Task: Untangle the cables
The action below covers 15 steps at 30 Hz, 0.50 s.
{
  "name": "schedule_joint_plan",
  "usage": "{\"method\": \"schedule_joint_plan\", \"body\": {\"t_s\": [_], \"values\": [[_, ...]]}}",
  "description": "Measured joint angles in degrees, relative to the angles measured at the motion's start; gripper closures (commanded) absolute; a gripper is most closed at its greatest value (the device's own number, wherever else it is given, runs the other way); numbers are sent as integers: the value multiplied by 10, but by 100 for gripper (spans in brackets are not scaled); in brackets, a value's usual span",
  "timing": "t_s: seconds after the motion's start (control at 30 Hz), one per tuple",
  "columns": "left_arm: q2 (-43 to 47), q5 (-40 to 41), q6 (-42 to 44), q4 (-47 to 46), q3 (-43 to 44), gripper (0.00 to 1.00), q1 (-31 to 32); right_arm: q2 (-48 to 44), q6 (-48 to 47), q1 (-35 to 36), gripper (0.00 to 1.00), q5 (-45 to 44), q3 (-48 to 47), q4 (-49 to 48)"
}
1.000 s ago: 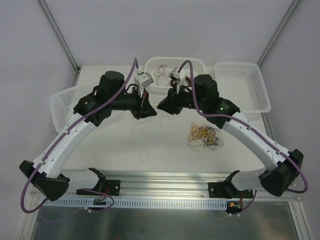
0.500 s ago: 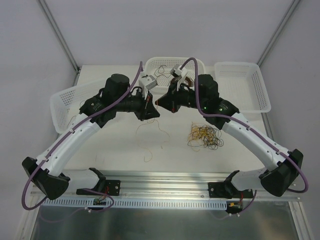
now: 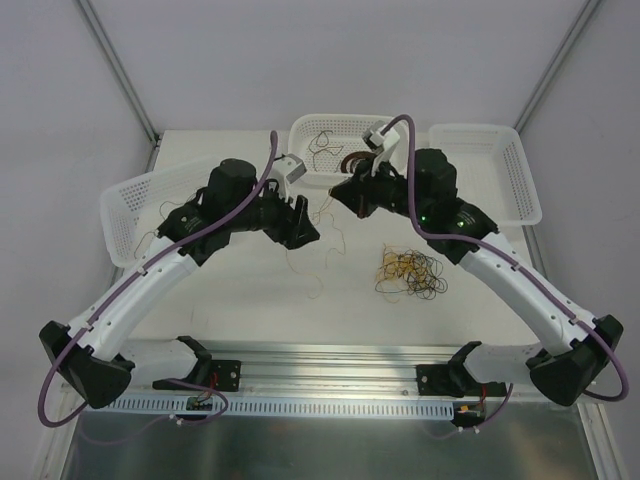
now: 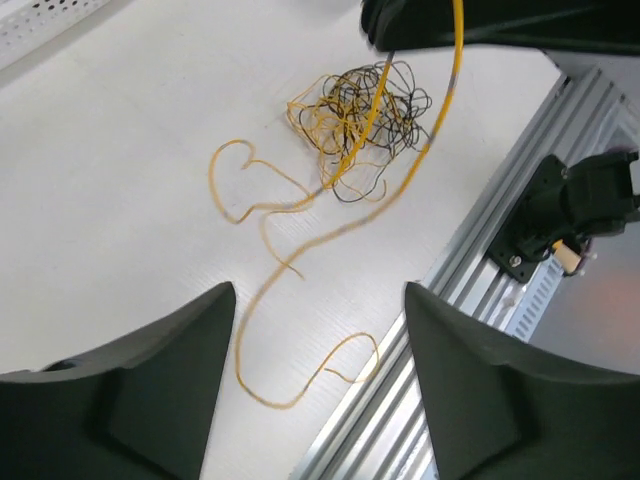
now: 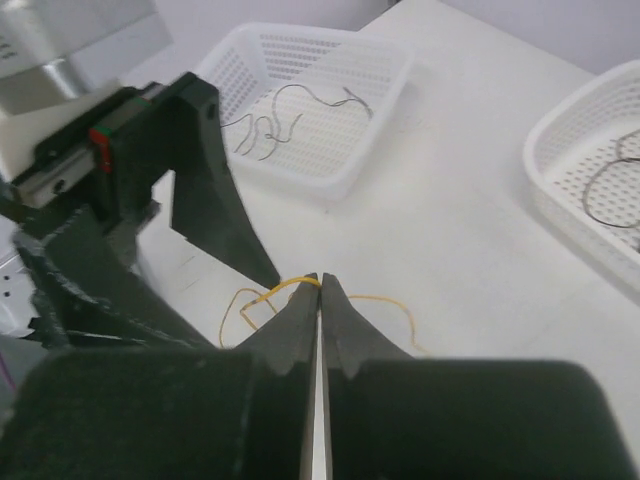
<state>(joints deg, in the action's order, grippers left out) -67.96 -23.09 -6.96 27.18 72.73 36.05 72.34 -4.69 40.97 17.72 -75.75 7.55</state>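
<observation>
The cables (image 3: 410,272) lie mostly as one loose clump of black and yellow loops on the white table (image 3: 350,315), right of centre and close beside the right arm's forearm. A single yellow strand (image 4: 262,200) curls over the table next to the clump. Whether it is free of the clump I cannot tell, since in the left wrist view it runs right up against the clump's edge. From there the strand rises, blurred, to the right gripper (image 5: 320,285). That gripper's two fingers are pressed flat together with the strand pinched at their very tips, above the middle of the table.

Just beside it, tip nearly to tip, is the left gripper (image 4: 320,300). Its jaws stand well apart with nothing between them, only table and the strand's lower loops beneath.

Behind both, a few dark strands (image 3: 322,143) lie in the middle one of three white perforated baskets (image 3: 400,125), and the right wrist view shows a few more in the basket on the left. An aluminium rail (image 3: 330,360) runs along the table's near edge.
</observation>
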Motion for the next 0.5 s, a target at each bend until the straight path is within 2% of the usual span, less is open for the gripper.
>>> {"method": "schedule_joint_plan", "body": {"t_s": [0.1,0.13,0.2,0.5], "values": [[22,18,-7,-7,-14,13,0,-16,-18,-26,99,-21,0,21],[29,27,-10,-9,-20,6,0,-19,-22,-36,99,-25,0,27],[40,41,-13,-16,-31,1,0,-23,-31,-63,99,-37,-3,43],[52,101,-30,-27,-112,1,0,-26,-50,-215,99,-97,-52,107]]}}
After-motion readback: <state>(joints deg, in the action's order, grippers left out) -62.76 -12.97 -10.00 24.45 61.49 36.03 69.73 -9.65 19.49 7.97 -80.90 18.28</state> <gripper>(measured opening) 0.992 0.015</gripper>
